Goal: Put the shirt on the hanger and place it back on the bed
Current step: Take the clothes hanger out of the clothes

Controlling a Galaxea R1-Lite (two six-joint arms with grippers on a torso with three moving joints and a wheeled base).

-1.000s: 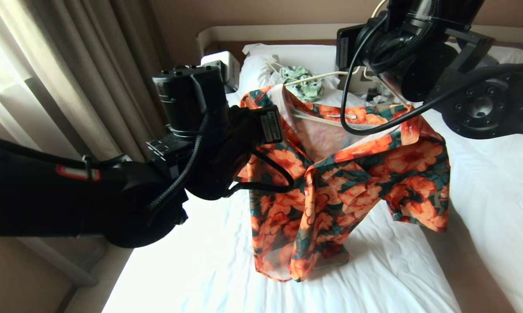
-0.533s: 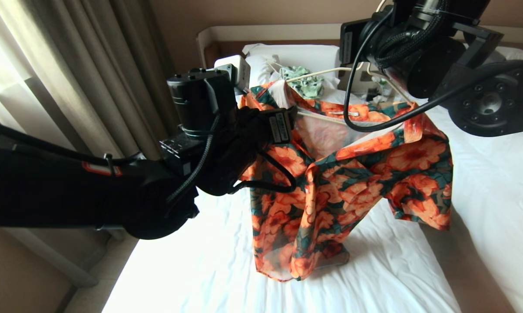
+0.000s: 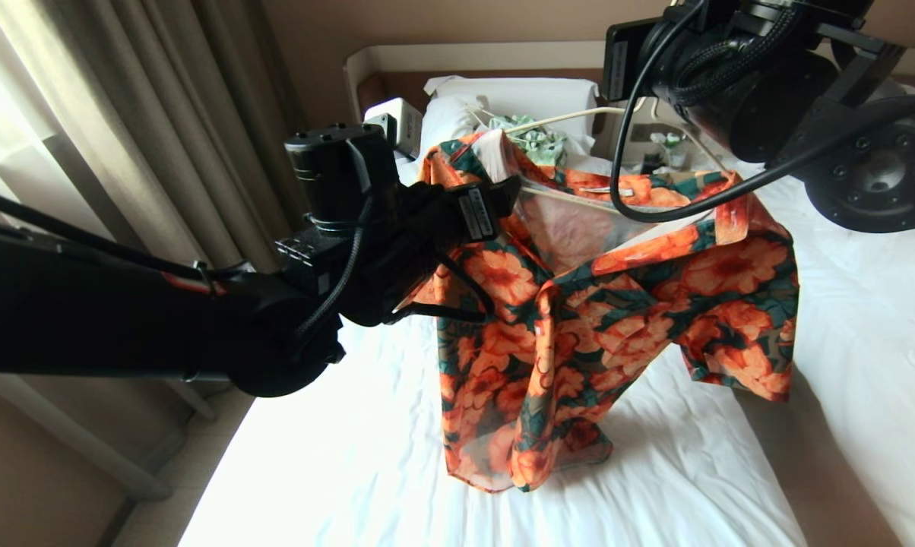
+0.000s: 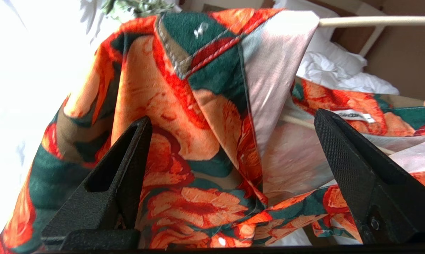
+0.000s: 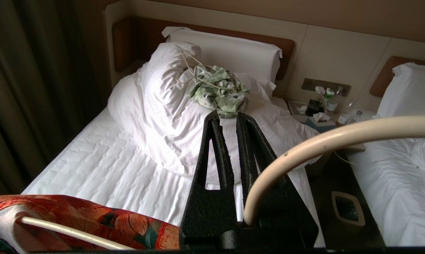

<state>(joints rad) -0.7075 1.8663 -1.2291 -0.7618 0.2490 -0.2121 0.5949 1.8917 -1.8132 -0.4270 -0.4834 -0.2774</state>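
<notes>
Left gripper [image 4: 230,121] newly spread; shirt [image 3: 617,304] label [image 4: 355,116] unreadable.

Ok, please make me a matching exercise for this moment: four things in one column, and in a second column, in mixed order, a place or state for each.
Things:
1. left gripper
2. right gripper
3. floral shirt
4. pale green garment

Places or states:
A. lies on the bunched white duvet near the pillow
B. shut on the cream hanger
C. open, at the collar
D. hangs on the hanger above the bed

Pairs: 1-C, 2-B, 3-D, 4-A
</notes>
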